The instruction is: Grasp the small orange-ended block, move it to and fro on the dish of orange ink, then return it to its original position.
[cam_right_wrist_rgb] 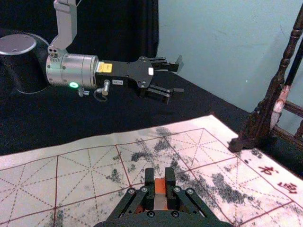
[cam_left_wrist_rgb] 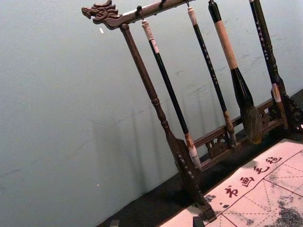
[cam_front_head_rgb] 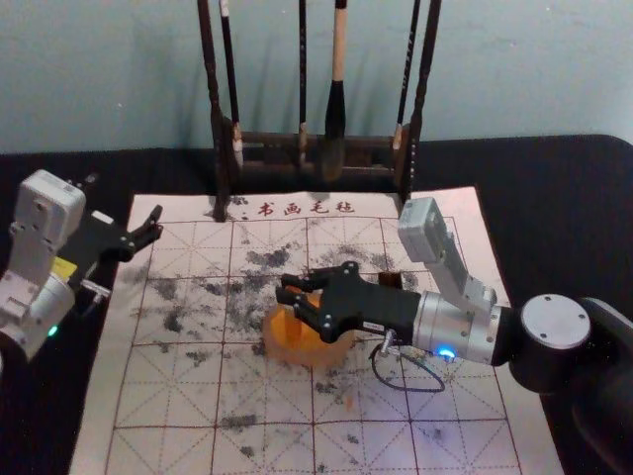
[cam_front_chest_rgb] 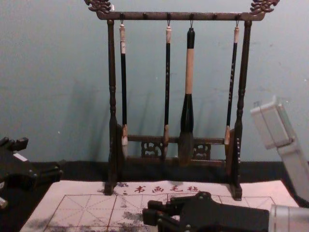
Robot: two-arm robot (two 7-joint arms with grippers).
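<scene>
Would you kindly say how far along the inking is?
Grasping looks done: the right pincer grips the small orange-ended block. Inking seems in hand, the block being at the dish of orange ink. Held there, it has yet to return. The left pincer is open, left of the dish.

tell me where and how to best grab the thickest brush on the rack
Probably by the pale wooden band of the thickest brush, coming from the front: it hangs upright from the rack, unobstructed, and that band looks straight, above the flared black part and bristles.
</scene>
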